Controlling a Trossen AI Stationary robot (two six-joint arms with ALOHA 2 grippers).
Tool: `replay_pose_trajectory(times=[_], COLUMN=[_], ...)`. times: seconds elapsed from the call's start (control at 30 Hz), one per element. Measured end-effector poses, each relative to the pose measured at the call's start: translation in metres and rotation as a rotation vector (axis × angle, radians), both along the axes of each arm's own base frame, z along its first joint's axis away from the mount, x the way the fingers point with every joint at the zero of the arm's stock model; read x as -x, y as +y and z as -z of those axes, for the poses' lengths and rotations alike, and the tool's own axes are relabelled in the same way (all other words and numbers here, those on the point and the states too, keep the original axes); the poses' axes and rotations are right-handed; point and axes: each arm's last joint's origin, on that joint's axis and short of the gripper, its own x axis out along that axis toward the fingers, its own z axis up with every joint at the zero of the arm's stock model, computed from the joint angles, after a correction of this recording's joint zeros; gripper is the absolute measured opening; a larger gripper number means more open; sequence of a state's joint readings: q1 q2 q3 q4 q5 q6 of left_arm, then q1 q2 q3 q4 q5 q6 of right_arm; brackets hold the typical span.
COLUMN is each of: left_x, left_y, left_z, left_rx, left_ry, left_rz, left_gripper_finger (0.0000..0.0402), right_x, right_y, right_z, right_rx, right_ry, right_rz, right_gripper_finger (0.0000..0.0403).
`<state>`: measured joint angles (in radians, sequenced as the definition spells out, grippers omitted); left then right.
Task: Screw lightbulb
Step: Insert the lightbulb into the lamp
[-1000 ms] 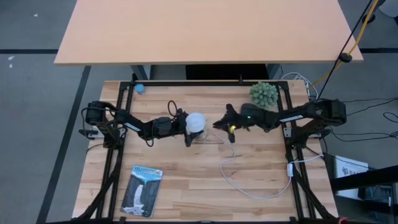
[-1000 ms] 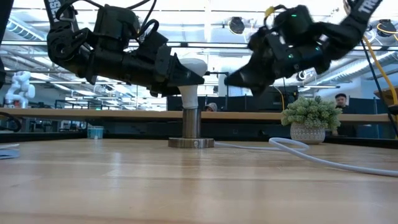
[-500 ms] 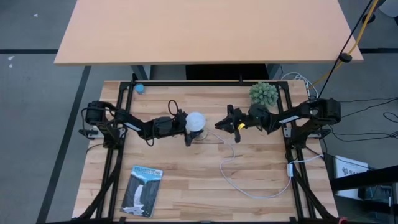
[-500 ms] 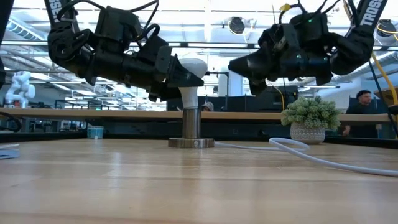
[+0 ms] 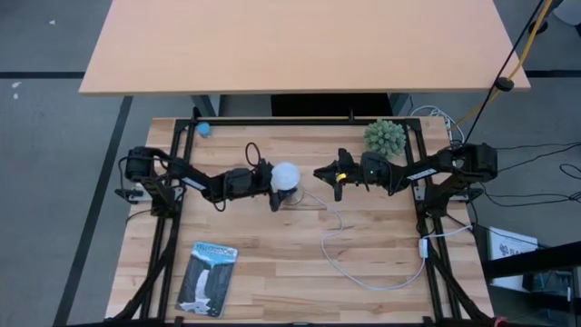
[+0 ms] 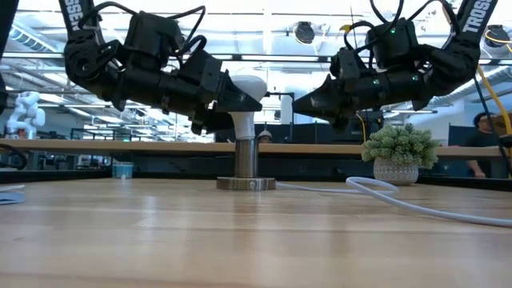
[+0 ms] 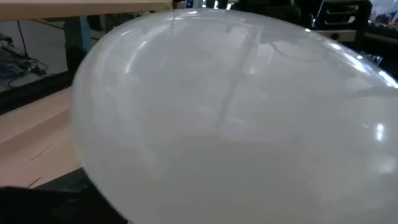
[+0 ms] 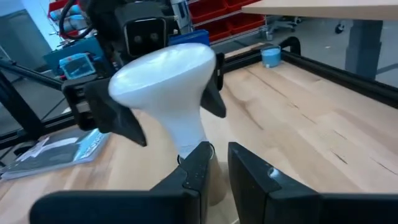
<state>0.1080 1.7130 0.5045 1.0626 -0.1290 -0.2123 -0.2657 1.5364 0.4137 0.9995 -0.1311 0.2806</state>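
Observation:
The white lightbulb [image 5: 287, 174] stands upright, its neck in the grey socket [image 6: 246, 160] at the table's middle. The socket's round foot [image 6: 246, 183] rests on the wood. My left gripper [image 5: 277, 184] reaches in level from the left and is shut on the bulb's globe [image 8: 165, 71], which fills the left wrist view [image 7: 236, 112]. My right gripper [image 5: 320, 173] hovers a short way to the right of the bulb at globe height, pointing at it. Its fingers [image 8: 202, 165] stand almost together with nothing between them. My left gripper pinches the bulb's globe between its two fingers, one finger [image 8: 115, 121] on the near side and the other [image 8: 214, 96] on the far side. The fingers come in level from the table's left. The bulb stays upright, its base down in the socket.
A white cord [image 5: 354, 263] runs from the socket across the right half of the table. A small potted plant [image 5: 385, 137] stands far right, a blue packaging card [image 5: 208, 277] lies near left, and a small blue thing [image 5: 204, 129] sits far left. A person [image 6: 484, 124] shows beyond the table.
My right gripper has tipped up from slanting downward to about level, rolled a little and sunk slightly, still pointing at the bulb. My left gripper has rolled a little about the bulb's globe while staying in place.

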Motion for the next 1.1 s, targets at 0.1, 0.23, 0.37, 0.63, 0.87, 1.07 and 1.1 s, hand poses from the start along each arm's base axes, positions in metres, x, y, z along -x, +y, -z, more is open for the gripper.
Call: replay_pose_trajectory(times=[0.1, 0.23, 0.37, 0.63, 0.87, 1.07, 1.1], left_x=[0.0, 0.0, 0.0, 0.0, 0.0, 0.0, 0.0], left_y=[0.002, 0.002, 0.002, 0.001, 0.001, -0.001, -0.001], left_z=[0.0, 0.0, 0.0, 0.0, 0.0, 0.0, 0.0], left_rx=[0.01, 0.003, -0.007, -0.007, -0.005, -0.05, -0.055], left_ry=[-0.002, 0.0, 0.002, 0.002, 0.002, 0.012, 0.013], left_rz=[0.003, 0.01, 0.014, 0.023, 0.04, 0.052, 0.053], left_gripper_finger=[0.0378, 0.0378, 0.0378, 0.0378, 0.0378, 0.0378, 0.0378], right_x=[-0.001, -0.011, -0.022, -0.025, -0.035, -0.046, -0.049], right_y=[0.001, 0.001, -0.001, -0.017, -0.013, -0.03, -0.031], right_z=[0.0, 0.002, -0.002, -0.011, -0.004, 0.003, 0.002], right_rx=[-0.004, -0.033, -0.002, 0.083, 0.013, 0.007, 0.004], right_ry=[0.006, 0.134, 0.267, 0.2, 0.227, 0.217, 0.193], right_rz=[-0.051, -0.117, -0.139, -0.06, -0.199, -0.142, -0.173], right_gripper_finger=[0.0047, 0.0047, 0.0047, 0.0047, 0.0047, 0.0047, 0.0047])
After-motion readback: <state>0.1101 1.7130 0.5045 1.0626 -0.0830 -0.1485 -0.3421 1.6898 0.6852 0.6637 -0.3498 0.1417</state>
